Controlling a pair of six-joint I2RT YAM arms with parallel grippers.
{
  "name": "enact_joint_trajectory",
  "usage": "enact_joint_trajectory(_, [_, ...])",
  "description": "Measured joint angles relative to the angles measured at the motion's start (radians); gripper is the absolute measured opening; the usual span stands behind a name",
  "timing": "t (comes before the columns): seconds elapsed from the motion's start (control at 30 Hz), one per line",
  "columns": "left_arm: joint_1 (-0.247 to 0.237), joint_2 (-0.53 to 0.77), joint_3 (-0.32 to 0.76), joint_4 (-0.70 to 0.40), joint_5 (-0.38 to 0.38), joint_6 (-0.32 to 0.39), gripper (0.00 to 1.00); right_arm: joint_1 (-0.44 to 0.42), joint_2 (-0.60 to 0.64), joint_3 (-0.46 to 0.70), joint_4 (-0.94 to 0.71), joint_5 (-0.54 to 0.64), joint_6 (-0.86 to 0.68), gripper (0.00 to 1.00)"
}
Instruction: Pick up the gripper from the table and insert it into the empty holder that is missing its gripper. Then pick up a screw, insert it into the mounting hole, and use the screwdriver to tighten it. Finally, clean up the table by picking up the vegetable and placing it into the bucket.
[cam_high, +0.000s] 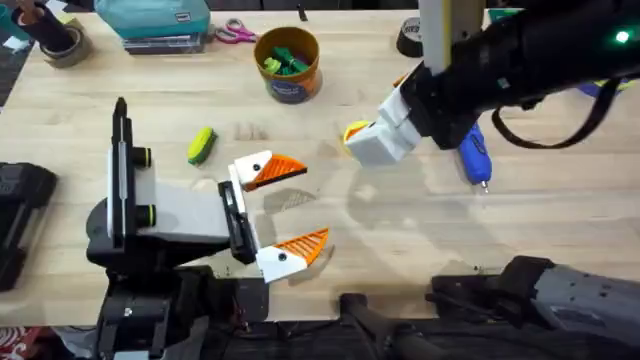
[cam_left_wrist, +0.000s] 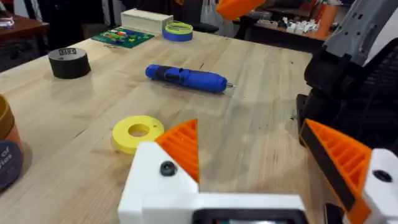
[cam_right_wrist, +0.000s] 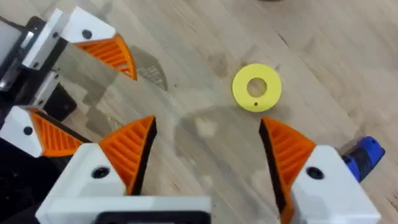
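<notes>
Vegetable (cam_high: 202, 145) lies on the desk (cam_high: 400, 250) beside our left arm, apart from the bucket (cam_high: 288, 65). Our left tool (cam_high: 305, 205) gapes wide and empty, and so does our right tool (cam_right_wrist: 208, 143), which hovers near the yellow spool (cam_right_wrist: 256, 87). We risk seizing that spool by mistake, since it is yellow too, or knocking the bucket's rim and tipping it.

Little can be read. At the left edge of the left wrist view, the bucket's (cam_left_wrist: 7, 152) dark blue label band bears the pale word "of" above further letters too cut off to make out. The black tape roll (cam_left_wrist: 69, 62) at upper left carries a white label, illegible.
</notes>
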Motion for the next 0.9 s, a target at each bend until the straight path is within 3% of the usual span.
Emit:
enact_joint_trajectory(0.33, [0.0,0.0,0.0,0.0,0.0,0.0,0.985,-0.003,0.0,0.0,-0.046,0.0,0.002,0.997])
enact_joint_trajectory(0.6, [0.0,0.0,0.0,0.0,0.0,0.0,0.985,-0.071,-0.026,-0.001,-0.068,0.0,0.006,0.998])
enact_joint_trajectory(0.9, [0.0,0.0,0.0,0.0,0.0,0.0,0.986,-0.078,-0.05,-0.001,-0.072,0.0,0.01,0.997])
